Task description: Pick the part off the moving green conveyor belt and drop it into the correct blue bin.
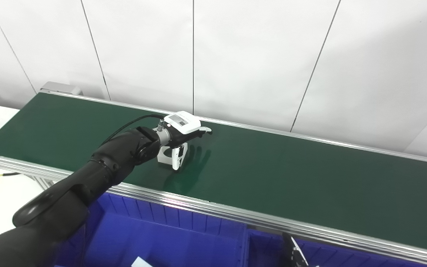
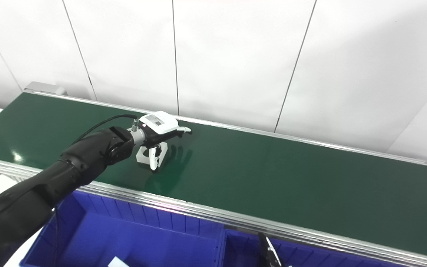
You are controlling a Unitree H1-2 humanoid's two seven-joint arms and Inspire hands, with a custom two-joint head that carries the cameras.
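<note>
Left hand right over white part on belt; thumb down beside it, fingers spread, not yet pinching; right hand partly in view.

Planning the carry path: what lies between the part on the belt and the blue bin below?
Only bare green belt and its silver rail separate the white part from the blue bin; clear in both eye views.

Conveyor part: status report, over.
Left robot hand over white part on green belt, fingers spread, grip unconfirmed. Right robot hand partly in view. Blue bins below near rail. Nothing obstructing.
</note>
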